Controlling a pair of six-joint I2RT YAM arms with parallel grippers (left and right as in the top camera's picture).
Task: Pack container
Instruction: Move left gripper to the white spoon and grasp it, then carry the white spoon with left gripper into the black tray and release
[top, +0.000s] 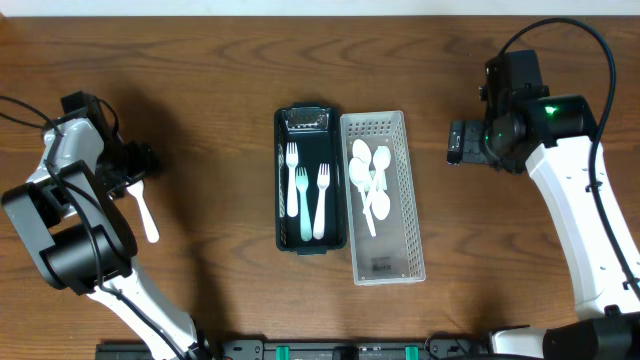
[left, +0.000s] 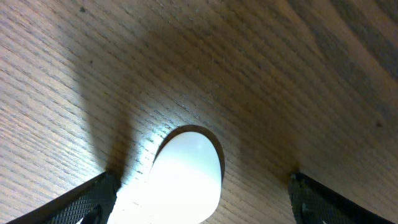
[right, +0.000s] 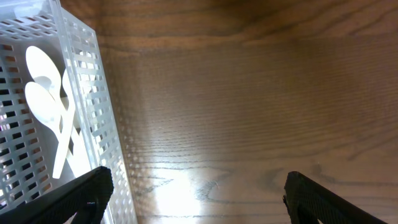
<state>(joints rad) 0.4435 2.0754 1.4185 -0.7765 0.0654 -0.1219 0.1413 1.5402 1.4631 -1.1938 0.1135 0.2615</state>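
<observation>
Possibly: left end effector, open wide astride the flat spoon, skids its thin bowl across the counter on closing.

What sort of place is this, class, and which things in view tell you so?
Likely a robotics lab bench for cutlery sorting: a left arm and right arm flank a wooden table, where a dark tray of forks sits beside a white perforated basket of spoons.

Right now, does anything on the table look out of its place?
Yes. One white spoon lies loose on the table at the far left, by the open left gripper, while the other spoons are in the white perforated tray.
</observation>
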